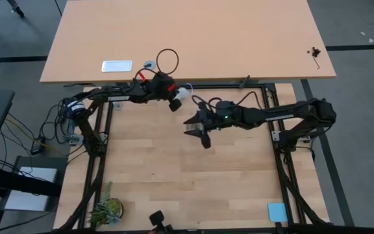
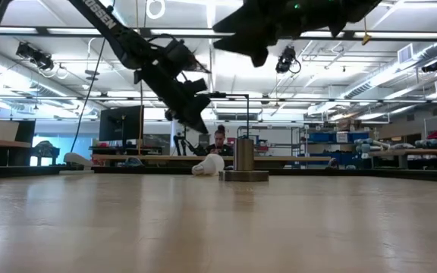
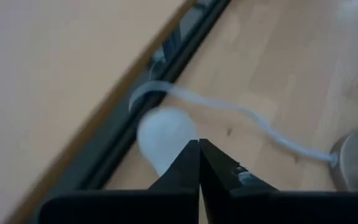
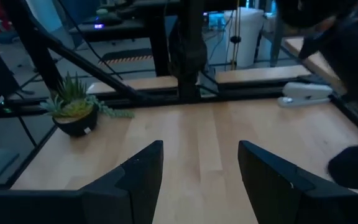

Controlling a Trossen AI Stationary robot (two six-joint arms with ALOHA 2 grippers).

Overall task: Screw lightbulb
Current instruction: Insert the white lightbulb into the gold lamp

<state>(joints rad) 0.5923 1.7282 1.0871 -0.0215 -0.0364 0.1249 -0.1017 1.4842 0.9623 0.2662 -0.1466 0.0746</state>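
Left gripper (image 3: 199, 163) | fingers shut together, empty, above the lightbulb (image 3: 165, 135) | bulb lay on its side on the surface beside the grey socket (image 2: 246, 162), near the far rail | I judged I should reopen, straddle the round body, then close | long axis flat, screw end hidden | right gripper (image 4: 199, 163) fingers apart, moving.

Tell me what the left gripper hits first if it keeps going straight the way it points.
Probably the lightbulb: it lies just past the shut tips of the left gripper, slightly off to one side. Depth is unclear, so the tips might pass beside it and meet the table.
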